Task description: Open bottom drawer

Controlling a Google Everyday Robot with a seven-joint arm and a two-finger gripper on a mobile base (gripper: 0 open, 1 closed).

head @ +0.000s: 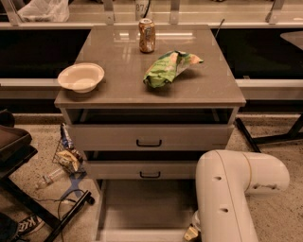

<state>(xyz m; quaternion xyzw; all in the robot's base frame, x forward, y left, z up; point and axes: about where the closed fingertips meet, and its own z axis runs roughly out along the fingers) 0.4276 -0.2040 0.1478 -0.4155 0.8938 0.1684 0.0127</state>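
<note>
Writing: only a white tag [142,6] at the far edge behind the can reads "87", rest cut off. Can [147,35] label & green snack bag [169,67] print not legible. Both sit on the cabinet surface [118,90], cream bowl [81,77] at left.

End effector [191,232]: low at the near edge, only a brass-coloured bit showing left of the white arm [227,198], by the right near corner of the bottom drawer [142,212]. Wide or narrow: can't tell.

Bottom drawer stands pulled out toward the near side, under the middle drawer [150,169] & upper drawer [149,137].
</note>
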